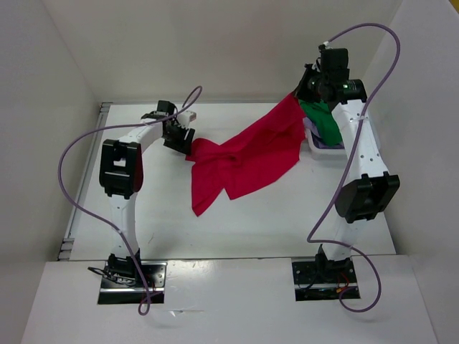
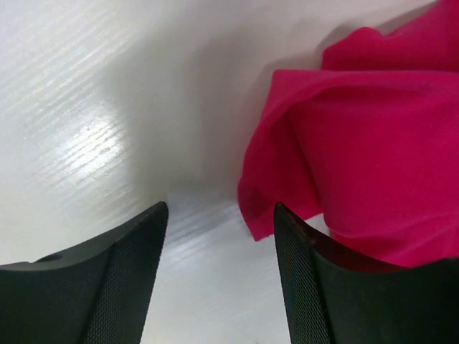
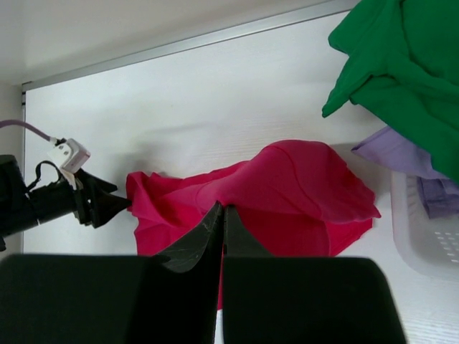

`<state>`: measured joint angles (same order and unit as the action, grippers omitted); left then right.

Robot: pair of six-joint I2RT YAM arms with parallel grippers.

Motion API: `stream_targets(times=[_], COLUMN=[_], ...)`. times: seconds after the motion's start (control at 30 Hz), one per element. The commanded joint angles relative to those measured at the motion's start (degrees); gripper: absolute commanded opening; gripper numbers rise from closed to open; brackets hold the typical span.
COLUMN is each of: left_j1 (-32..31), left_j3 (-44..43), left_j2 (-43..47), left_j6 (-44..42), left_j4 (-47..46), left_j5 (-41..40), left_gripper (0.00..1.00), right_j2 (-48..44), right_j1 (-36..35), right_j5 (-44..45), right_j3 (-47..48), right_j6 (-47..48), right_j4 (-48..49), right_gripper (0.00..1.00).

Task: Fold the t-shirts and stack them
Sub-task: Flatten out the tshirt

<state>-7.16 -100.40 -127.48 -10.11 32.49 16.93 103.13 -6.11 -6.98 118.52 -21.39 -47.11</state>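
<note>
Red t-shirt (image 1: 251,158) spread slantwise over the white counter (image 1: 215,222), far-right end lifted off the surface up to the right hand (image 1: 310,87), left end low by the left hand (image 1: 179,137). Creased and bunched around the middle, one loose flap trailing toward the near edge.

Right hand (image 3: 222,209) clenched, both fingers pressed flat together in its wrist view, a sliver of red showing between them lower down; grasping the red t-shirt (image 3: 287,186) by its raised end, the rest of the cloth sagging away toward the counter beyond.

Left hand (image 2: 220,208) released, fingers set apart, low over the counter at the shirt's left edge. Corner of the red t-shirt (image 2: 373,143) lying just inside the gap, close against one finger; touching or not, cannot tell.

Green t-shirt (image 1: 323,123) draped over the rim of the white basket (image 1: 315,152) at the far right of the counter, just beside the right arm. Lavender t-shirt (image 3: 401,154) tucked beneath the green t-shirt (image 3: 401,64), partly inside the basket (image 3: 423,244), mostly hidden in the overhead view.
</note>
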Motion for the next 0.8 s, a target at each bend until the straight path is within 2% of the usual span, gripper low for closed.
stream_targets(times=[0.0, 0.07, 0.17, 0.33, 0.43, 0.47, 0.6, 0.63, 0.77], left_j1=[-0.8, -0.8, -1.4, -5.2, -5.8, -5.8, -5.2, -5.2, -3.6], left_j3=[-0.3, -0.3, 1.4, 3.3, 1.7, 1.1, -1.2, -1.2, -0.4], left_j2=[-3.6, -4.1, -4.1, -4.6, -6.5, -7.9, -9.7, -9.2, -2.8], left_j6=[-0.3, -0.3, -0.3, 0.3, 1.7, 1.7, 1.7, 1.7, 1.7], left_j4=[-0.1, 1.4, 2.1, 1.6, 2.1, 3.0, 4.4, 4.4, 0.8], left_j5=[-2.3, -0.9, 5.7, 8.5, 10.3, 10.3, 11.2, 10.4, 5.8], left_gripper=[0.69, 0.67, 0.64, 0.58, 0.45, 0.3, 0.1, 0.0, 0.0], right_j2=[-4.1, -4.1, -4.1, -4.1, -4.1, -4.1, -4.1, -4.1, -2.0], right_j1=[0.2, 0.2, 0.2, 0.2, 0.2, 0.2, 0.2, 0.2, 0.2], right_j5=[-1.6, -1.6, -1.6, -1.6, -1.6, -1.6, -1.6, -1.6, -3.1], right_j3=[-1.0, -1.0, -1.0, -0.5, -0.5, -0.5, 0.0, 0.0, 1.3], right_j6=[-0.5, -0.5, -0.5, -0.5, -0.5, -0.5, -0.5, -0.5, -0.5], right_j4=[1.8, 1.8, 1.8, 1.8, 1.8, 1.8, 1.2, 1.2, 1.2], right_gripper=[0.0, 0.0, 0.0, 0.0, 0.0, 0.0, 0.0, 0.0, 0.0])
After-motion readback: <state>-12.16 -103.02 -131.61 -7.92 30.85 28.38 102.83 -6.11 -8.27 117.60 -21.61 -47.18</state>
